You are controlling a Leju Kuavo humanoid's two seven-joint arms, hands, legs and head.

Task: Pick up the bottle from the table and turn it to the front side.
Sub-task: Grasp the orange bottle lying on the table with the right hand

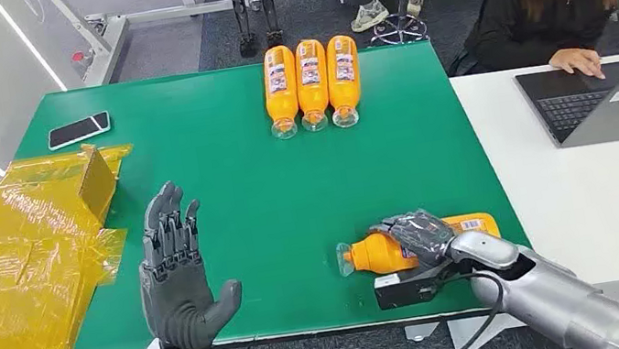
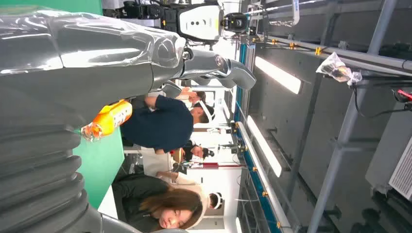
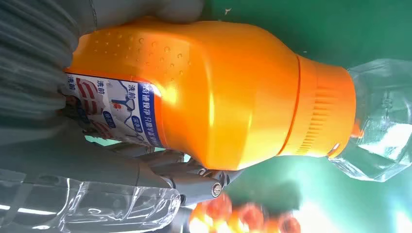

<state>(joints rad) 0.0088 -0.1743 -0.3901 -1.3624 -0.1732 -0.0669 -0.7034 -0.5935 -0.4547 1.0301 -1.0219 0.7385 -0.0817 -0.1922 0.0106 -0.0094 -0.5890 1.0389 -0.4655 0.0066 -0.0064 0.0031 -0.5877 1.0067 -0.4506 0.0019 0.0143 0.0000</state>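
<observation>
Robot's right hand (image 1: 415,237) wraps the orange bottle (image 1: 382,252) lying on its side at the near edge of the green table (image 1: 228,150), apparently ready to lift & rotate it. Left hand (image 1: 174,273) hovers spread, holding nothing. Beyond: three bottles (image 1: 311,81) in a row, label-up.

Glossy orange plastic bottle (image 3: 228,92) with clear cap (image 3: 381,121), matt green table (image 1: 219,151), crinkly yellow film (image 1: 23,264)

Bright, even light from ceiling strip lamps (image 2: 272,73) falls on my green desk (image 1: 224,187), with soft shadows. Glare spots shine on the orange bottle (image 3: 214,97) at my right wrist; behind it the background is blurred.
</observation>
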